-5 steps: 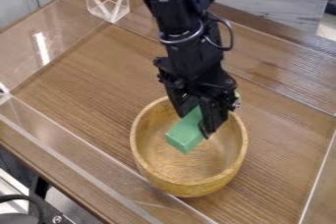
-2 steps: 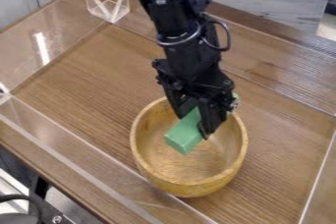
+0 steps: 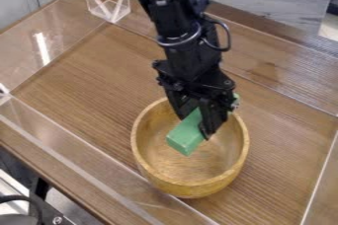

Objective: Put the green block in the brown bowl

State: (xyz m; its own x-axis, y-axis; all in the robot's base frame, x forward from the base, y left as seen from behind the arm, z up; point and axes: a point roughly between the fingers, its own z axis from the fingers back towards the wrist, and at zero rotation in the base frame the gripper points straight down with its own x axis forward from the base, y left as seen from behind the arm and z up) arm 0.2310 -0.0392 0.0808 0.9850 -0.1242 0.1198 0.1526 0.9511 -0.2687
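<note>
The brown bowl [image 3: 192, 154] is big and round. It is made of light wood with thin lines in it, and it has a thick rim and a deep hollow. It sits on the table [image 3: 93, 81], which is brown wood with long streaks running across it. Clear plastic walls [image 3: 46, 41] stand around the edge of the table, and they shine a little where the light hits them.

The green block [image 3: 187, 133] is a small bright bar with flat, dull sides and straight edges. It is tilted, with its top end up between the fingers and its low end down inside the hollow of the bowl. I cannot tell if the low end touches the wood.

The gripper [image 3: 201, 113] is black and shiny in spots, with dark wires on the arm [image 3: 179, 22] above it. It points down into the bowl, just over the rim. Its 2 fingers are pulled in tight on the top of the green block, so it is holding the block.

A clear plastic piece [image 3: 109, 8] with a bent shape stands at the far side of the table, well apart from the bowl.

Next to the picture from 1 second ago, nothing looks different. The arm is in the same spot, the block hangs at the same tilt, and the bowl has not moved.
</note>
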